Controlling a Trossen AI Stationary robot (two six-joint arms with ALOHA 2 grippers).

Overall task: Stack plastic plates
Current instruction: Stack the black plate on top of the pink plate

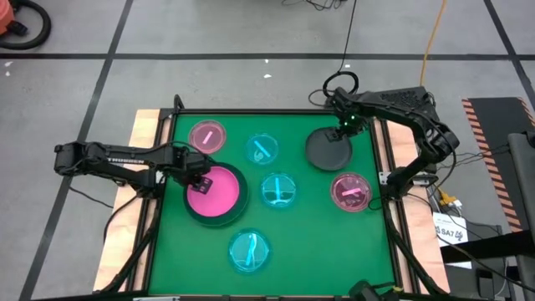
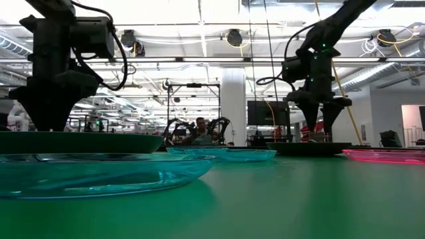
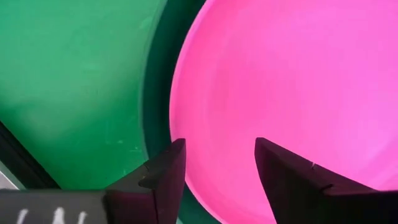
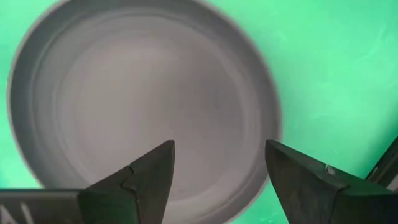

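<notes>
Green counter [image 1: 326,242], both grippers over plates: left gripper [image 1: 201,178] has its jaws parted and empty above the far-left edge of the bright pink plate [image 1: 212,193], which sits nested in a dark green plate [image 1: 239,205]; right gripper [image 1: 343,125] has its jaws spread wide, also empty, over the dark grey plate [image 1: 326,150] at the counter's far right. Count on the counter: one dark grey, one dark green, one bright pink, two small translucent pink plates [image 1: 207,135] (far left and right side), three small translucent cyan plates [image 1: 262,149] down the middle.
</notes>
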